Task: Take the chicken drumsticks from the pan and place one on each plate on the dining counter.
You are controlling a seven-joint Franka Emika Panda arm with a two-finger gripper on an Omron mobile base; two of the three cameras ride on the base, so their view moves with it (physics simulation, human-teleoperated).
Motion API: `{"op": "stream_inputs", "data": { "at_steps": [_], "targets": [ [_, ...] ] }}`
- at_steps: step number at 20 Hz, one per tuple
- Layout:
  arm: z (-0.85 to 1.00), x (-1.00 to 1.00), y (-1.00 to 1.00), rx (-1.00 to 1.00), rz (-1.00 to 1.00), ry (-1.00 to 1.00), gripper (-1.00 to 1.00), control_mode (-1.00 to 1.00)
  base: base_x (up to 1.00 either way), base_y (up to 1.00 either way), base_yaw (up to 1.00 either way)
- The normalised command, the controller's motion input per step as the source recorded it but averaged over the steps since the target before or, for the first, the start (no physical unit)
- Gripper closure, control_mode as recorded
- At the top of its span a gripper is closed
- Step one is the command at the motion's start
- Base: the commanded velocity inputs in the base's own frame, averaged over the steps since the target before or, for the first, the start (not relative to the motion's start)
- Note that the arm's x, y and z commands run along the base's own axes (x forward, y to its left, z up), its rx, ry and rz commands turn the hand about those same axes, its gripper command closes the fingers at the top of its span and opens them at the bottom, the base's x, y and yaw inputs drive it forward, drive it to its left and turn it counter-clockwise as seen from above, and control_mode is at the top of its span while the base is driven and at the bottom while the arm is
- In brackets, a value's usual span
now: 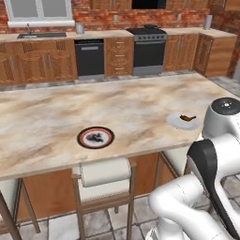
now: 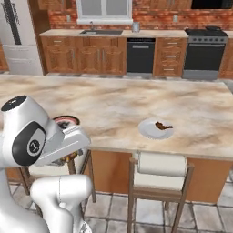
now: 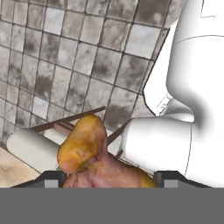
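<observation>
You are looking across the long beige-and-brown marbled dining counter [image 1: 56, 117], with the white arm folded low in front of it.

In the hand view, a golden-orange, club-shaped chicken drumstick [image 3: 87, 151] sits between the two dark fingertips of the gripper [image 3: 105, 178]. The jaws stand wide apart, one tip on each side of the meat, and the drumstick fills the gap between them, so treat it as held (its bulbous end points up and away from the camera). Behind it lie grey-brown floor tiles and the white cushion of a wooden-legged stool [image 3: 30, 148].

Note the two plates on the counter:

- A small round plate with a black edge, thin red ring, white ring and dark centre [image 1: 95, 137] lies near the counter's front edge, above a stool [image 1: 105, 176]. In the right base view the same plate [image 2: 68, 120] is partly hidden behind the arm.
- A pale round plate [image 1: 177, 123] lies further right, near the arm's shoulder. A dark reddish-brown drumstick [image 1: 188, 118] lies on it. The right base view shows this plate [image 2: 148, 132] and its drumstick [image 2: 162, 125] clearly.

The two plates are well apart.
</observation>
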Motion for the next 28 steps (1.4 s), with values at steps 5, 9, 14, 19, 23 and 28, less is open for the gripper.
{"op": "stream_inputs", "data": {
  "at_steps": [5, 9, 14, 19, 23, 28],
  "targets": [
    [0.0, 0.0, 0.0, 0.0, 0.0, 0.0, 1.0, 1.0, 0.57, 0.0, 0.01],
    [0.0, 0.0, 0.0, 0.0, 0.0, 0.0, 1.0, 1.0, 0.22, 0.13, 0.1],
    [0.0, 0.0, 0.0, 0.0, 0.0, 0.0, 1.0, 1.0, 0.37, 0.13, 0.15],
    [0.0, 0.0, 0.0, 0.0, 0.0, 0.0, 1.0, 1.0, 0.44, 0.06, 0.18],
    [0.0, 0.0, 0.0, 0.0, 0.0, 0.0, 1.0, 1.0, 0.25, 0.1, 0.27],
    [0.0, 0.0, 0.0, 0.0, 0.0, 0.0, 1.0, 1.0, 0.48, 0.06, 0.38]
  ]
}}
